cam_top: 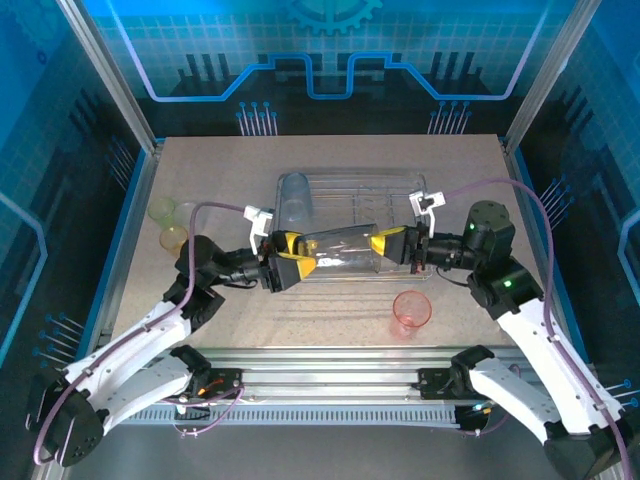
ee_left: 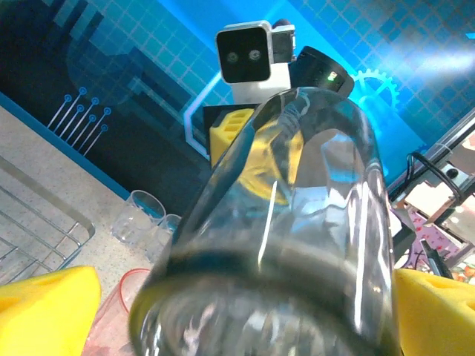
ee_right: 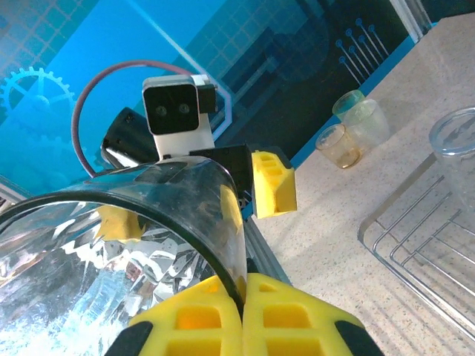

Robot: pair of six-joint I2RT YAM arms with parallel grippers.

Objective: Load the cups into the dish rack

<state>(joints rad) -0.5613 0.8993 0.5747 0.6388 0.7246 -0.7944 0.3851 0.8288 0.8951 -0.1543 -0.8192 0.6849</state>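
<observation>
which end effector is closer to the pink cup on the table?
Right. The right end effector is just beyond the pink cup; the left end effector sits farther off, to its left.

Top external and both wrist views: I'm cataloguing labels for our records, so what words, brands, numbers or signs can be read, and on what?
No readable text in any view.
Backdrop: a gear drawing and circuit lines, no letters.
Clear cup, pink cup, dish rack: no label or brand shows.
Pink-and-white clutter at the left wrist view's right edge: too blurred to read.
</observation>
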